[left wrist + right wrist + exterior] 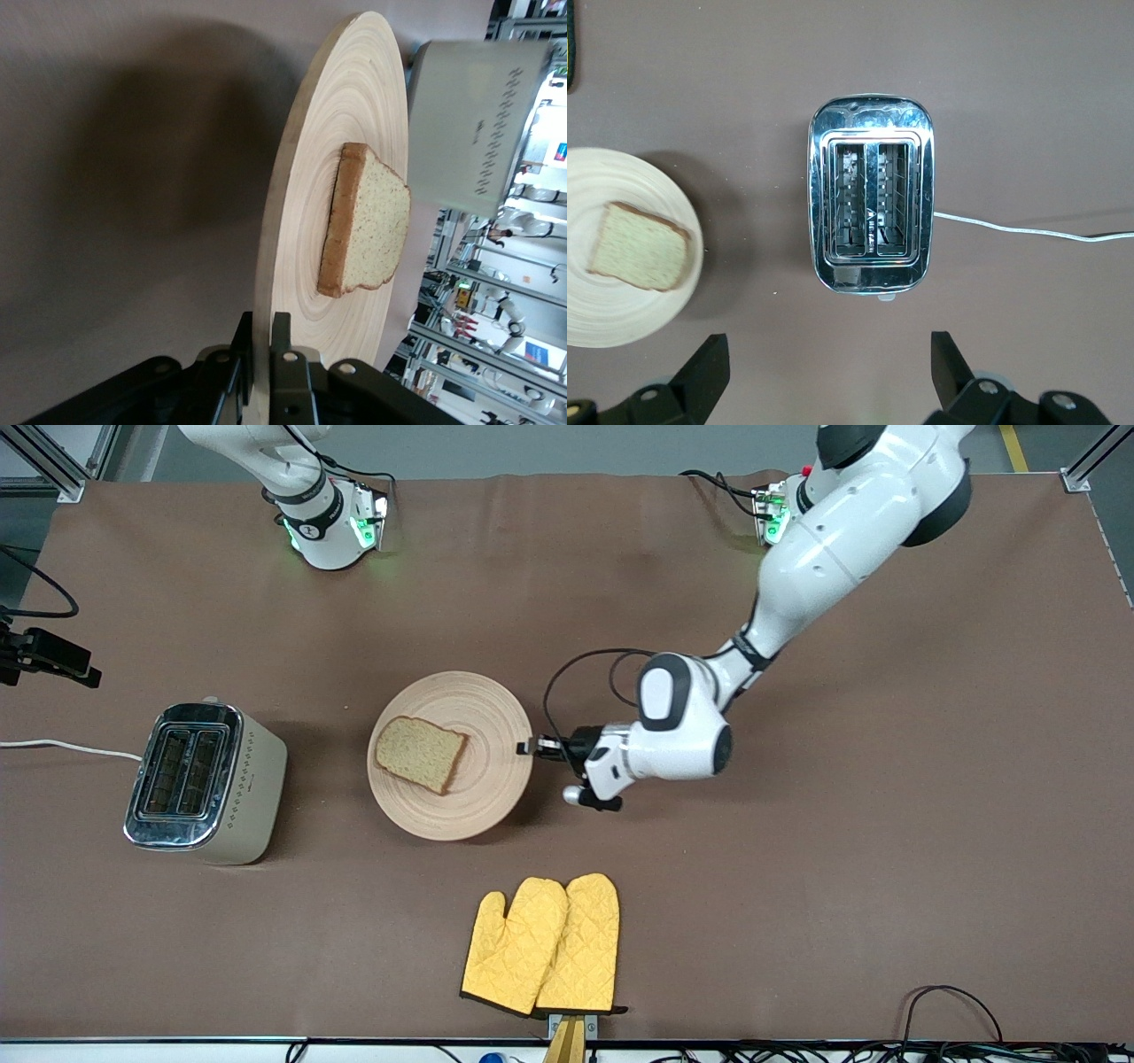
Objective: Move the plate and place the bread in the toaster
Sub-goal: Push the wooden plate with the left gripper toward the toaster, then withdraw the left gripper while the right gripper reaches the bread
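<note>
The round wooden plate (483,717) is at the table's middle with the bread (420,754) lying on it. My left gripper (529,747) is shut on the plate's rim at the side toward the left arm's end. The left wrist view shows its fingers (285,341) clamping the rim, with the plate (354,168), the bread (368,221) and the toaster (478,124). The toaster (205,781) stands toward the right arm's end, its slots empty. My right gripper (828,354) is open and empty high over the table beside the toaster (870,193), and the plate (620,310) and bread (640,247) show in its view.
A pair of yellow oven mitts (542,945) lies near the table's front edge, nearer the camera than the plate. The toaster's white cord (71,748) runs off the table's end. The plate casts a wide shadow on the brown table.
</note>
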Controlling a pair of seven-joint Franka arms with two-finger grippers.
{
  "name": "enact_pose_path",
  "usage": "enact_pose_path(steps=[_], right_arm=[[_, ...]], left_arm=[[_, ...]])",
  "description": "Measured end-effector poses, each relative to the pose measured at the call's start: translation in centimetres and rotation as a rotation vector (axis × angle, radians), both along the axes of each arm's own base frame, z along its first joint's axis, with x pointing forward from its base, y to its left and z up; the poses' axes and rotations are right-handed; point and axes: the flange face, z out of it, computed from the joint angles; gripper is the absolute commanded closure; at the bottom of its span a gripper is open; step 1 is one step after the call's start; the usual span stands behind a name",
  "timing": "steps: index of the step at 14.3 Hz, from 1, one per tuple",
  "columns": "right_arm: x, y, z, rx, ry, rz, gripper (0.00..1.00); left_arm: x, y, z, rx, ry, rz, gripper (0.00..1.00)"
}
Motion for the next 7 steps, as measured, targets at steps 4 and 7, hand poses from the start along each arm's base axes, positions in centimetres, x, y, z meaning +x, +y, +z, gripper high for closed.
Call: enact_pose_path(steps=[4,7], right_arm=[[0.0,0.0,0.0,0.000,0.000,0.000,0.00],[0.0,0.0,0.0,0.000,0.000,0.000,0.00]], left_arm=[[-0.1,1.0,-4.3,-0.004,-0.071,-0.048,0.27],[1.6,2.3,-4.0,-0.019,-0.081,-0.013,0.00]])
